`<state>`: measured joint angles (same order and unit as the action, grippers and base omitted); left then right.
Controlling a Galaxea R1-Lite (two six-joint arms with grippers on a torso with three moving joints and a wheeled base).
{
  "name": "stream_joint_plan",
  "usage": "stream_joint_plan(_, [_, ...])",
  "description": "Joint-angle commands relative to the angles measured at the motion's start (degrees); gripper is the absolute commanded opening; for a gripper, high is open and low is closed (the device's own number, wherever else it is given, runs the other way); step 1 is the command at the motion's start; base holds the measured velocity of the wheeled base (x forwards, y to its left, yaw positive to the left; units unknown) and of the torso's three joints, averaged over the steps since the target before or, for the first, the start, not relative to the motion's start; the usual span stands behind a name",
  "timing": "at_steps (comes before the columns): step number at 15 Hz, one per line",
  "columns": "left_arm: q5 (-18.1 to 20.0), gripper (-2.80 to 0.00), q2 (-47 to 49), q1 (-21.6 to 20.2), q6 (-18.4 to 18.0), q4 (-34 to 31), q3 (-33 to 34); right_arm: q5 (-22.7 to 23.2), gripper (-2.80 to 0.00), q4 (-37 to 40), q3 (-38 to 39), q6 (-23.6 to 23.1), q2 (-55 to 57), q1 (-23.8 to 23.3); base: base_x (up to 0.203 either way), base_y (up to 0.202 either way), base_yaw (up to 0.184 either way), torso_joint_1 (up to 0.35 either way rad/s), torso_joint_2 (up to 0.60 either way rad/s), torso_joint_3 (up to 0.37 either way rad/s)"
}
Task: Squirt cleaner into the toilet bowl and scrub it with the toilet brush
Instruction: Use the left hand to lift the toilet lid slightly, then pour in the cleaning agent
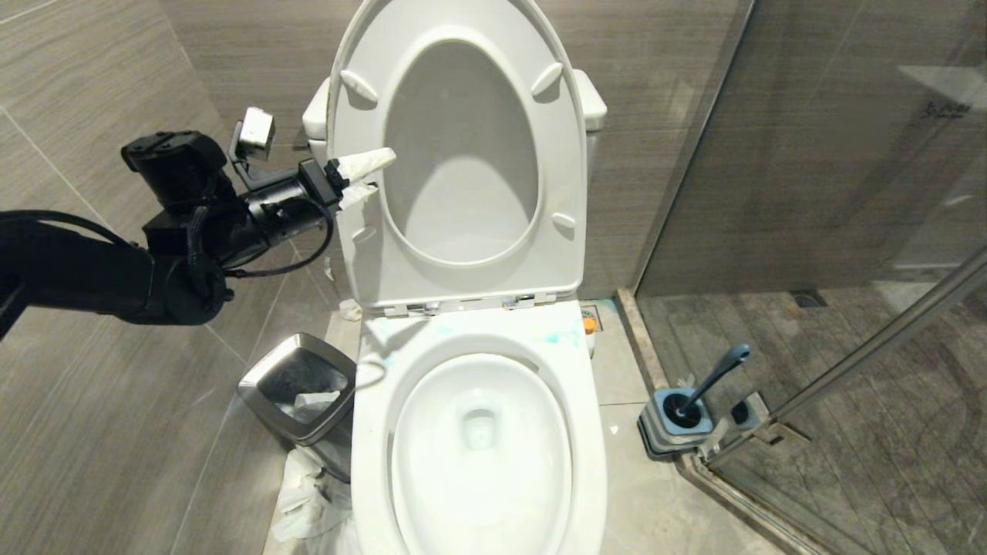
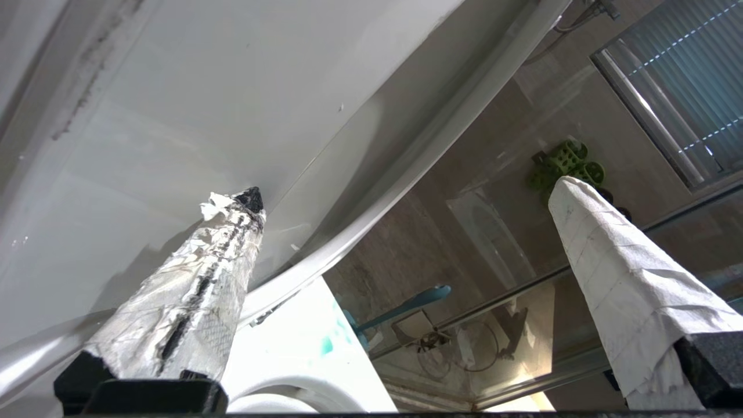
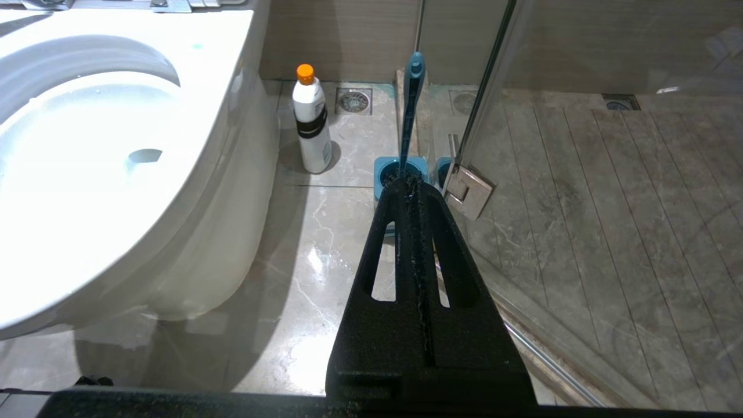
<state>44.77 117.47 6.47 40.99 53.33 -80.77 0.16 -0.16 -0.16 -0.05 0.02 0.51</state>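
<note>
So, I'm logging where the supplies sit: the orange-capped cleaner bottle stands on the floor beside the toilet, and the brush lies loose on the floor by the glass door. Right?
Not quite. The toilet brush is not lying loose: it stands in its blue holder by the glass door, as the right wrist view shows. The orange-capped cleaner bottle does stand on the floor beside the toilet.

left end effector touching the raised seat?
Cannot tell. In the left wrist view one wrapped fingertip of the open left end effector overlaps the toilet seat, but neither contact nor a gap shows plainly.
</note>
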Motion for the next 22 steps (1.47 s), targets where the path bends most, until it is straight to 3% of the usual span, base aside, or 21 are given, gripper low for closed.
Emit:
stream_joint_plan(1, [-0.4, 0.0, 0.6, 0.0, 0.2, 0.1, -0.3, 0.0, -2.8, 0.0, 0.0, 0.0, 0.1, 0.0, 0.0, 0.0, 0.0, 0.0, 0.0, 0.0])
stream_joint_plan(6, [-3.2, 0.0, -7.9, 0.0, 2.4, -6.5, 4.8, 0.0, -2.8, 0.0, 0.0, 0.0, 0.1, 0.0, 0.0, 0.0, 0.0, 0.0, 0.0, 0.0])
stream_joint_plan(10, [-3.3, 0.0, -20.6, 0.1, 10.7, -14.8, 12.5, 0.0, -2.8, 0.0, 0.0, 0.0, 0.1, 0.0, 0.0, 0.0, 0.0, 0.0, 0.0, 0.0])
stream_joint_plan(15, [-2.9, 0.0, -37.8, 2.8, 26.9, -37.0, 14.8, 0.0, -2.8, 0.0, 0.0, 0.0, 0.1, 0.0, 0.0, 0.0, 0.0, 0.006, 0.0, 0.001])
stream_joint_plan(17, [-2.9, 0.0, -42.8, 6.0, 28.5, -49.9, 14.8, 0.0, -2.8, 0.0, 0.1, 0.0, 0.1, 0.0, 0.0, 0.0, 0.0, 0.0, 0.0, 0.0])
stream_joint_plan(18, [-3.0, 0.0, -44.7, 7.8, 26.4, -55.4, 14.6, 0.0, -2.8, 0.0, 0.1, 0.0, 0.1, 0.0, 0.0, 0.0, 0.0, 0.0, 0.0, 0.0])
stream_joint_plan(22, [-4.8, 0.0, -49.3, 10.7, -0.1, -72.0, 14.7, 0.0, -2.8, 0.0, 0.0, 0.0, 0.1, 0.0, 0.0, 0.0, 0.0, 0.0, 0.0, 0.0])
